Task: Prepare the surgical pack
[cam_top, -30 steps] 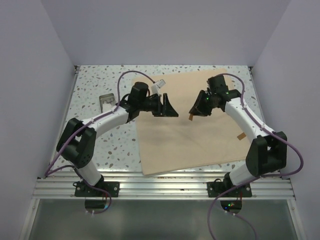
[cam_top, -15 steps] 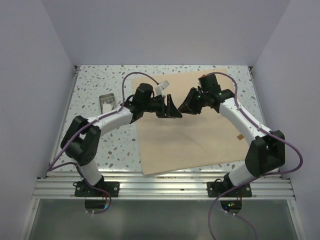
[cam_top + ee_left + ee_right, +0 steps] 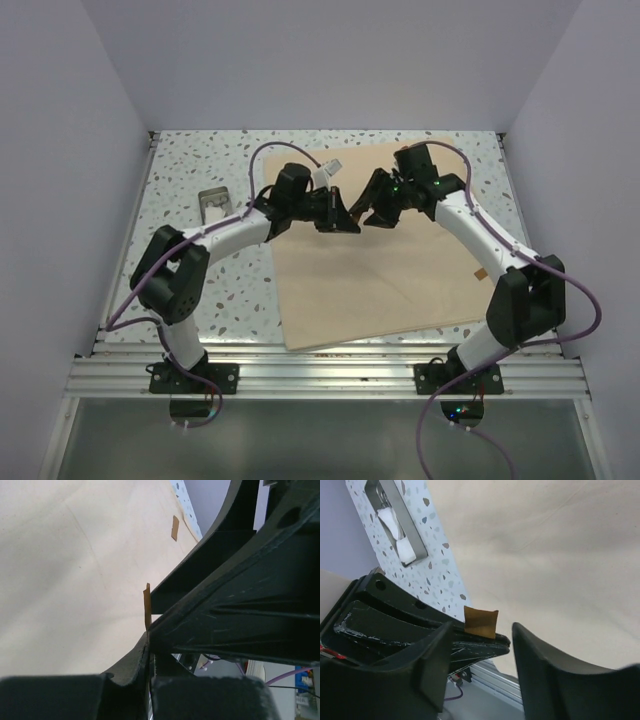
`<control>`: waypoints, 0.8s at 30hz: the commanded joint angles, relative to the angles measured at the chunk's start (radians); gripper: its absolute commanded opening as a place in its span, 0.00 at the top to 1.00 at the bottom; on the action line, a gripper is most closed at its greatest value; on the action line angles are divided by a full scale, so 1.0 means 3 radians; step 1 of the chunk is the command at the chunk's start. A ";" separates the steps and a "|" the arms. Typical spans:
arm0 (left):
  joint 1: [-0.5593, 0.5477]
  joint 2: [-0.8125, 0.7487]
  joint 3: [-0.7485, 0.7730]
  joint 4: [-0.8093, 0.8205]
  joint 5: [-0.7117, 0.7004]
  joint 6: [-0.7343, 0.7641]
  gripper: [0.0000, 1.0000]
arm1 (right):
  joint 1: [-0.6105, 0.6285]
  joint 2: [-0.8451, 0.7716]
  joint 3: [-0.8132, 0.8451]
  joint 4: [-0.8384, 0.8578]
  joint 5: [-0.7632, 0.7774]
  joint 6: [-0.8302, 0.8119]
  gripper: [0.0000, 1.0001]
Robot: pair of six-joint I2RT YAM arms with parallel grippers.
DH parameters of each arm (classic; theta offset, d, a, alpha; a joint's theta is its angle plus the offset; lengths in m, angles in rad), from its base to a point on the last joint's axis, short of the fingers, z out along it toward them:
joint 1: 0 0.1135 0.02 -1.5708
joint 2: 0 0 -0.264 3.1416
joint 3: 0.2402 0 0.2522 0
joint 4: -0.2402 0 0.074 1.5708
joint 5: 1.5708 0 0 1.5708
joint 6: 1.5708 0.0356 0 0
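Observation:
The tan cloth (image 3: 400, 285) of the surgical pack lies flat as a large sheet on the table; it also fills the left wrist view (image 3: 65, 570) and the right wrist view (image 3: 560, 545). Both grippers meet tip to tip above its far part. My left gripper (image 3: 349, 222) (image 3: 149, 636) is shut on a small brown tape piece (image 3: 481, 621) (image 3: 147, 605), which sticks out past its tips. My right gripper (image 3: 368, 214) (image 3: 482, 627) is open, its fingers (image 3: 545, 670) on either side of the left gripper's tips. The silver tin (image 3: 213, 204) (image 3: 395, 520) holds white gauze.
A second brown tape piece (image 3: 481, 271) (image 3: 175, 527) lies on the cloth's right part. The speckled table (image 3: 200, 160) is boxed in by white walls at the left, back and right. An aluminium rail (image 3: 330, 372) runs along the near edge.
Both arms moved inward until their tips met. The left gripper shut on the tape piece that the right gripper carried, and the right jaws opened wider.

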State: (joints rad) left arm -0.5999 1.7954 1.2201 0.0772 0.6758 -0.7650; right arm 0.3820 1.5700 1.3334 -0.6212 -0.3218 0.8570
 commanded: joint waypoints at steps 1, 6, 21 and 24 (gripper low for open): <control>0.0148 -0.0058 0.0049 0.0003 -0.0054 0.0060 1.00 | 0.0015 0.0049 0.0254 -0.0174 0.0090 -0.0039 0.42; 0.0714 -0.0354 -0.0365 -0.0098 0.0007 0.0198 1.00 | -0.0133 0.0222 0.0596 -0.0429 0.0316 -0.0300 0.33; 0.2695 0.0355 0.0151 -0.1479 0.0048 0.0868 1.00 | -0.0660 0.0386 0.0684 -0.0721 0.0510 -0.0653 0.29; 0.2726 0.0606 0.0325 -0.1459 0.0191 0.0848 1.00 | -0.0690 0.0391 0.0694 -0.0752 0.0561 -0.0694 0.29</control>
State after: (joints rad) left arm 0.2234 1.9289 1.2587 -0.3088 0.6464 -0.5446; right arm 0.1783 1.6848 1.5200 -0.8169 -0.1810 0.6857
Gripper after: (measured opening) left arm 0.008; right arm 0.706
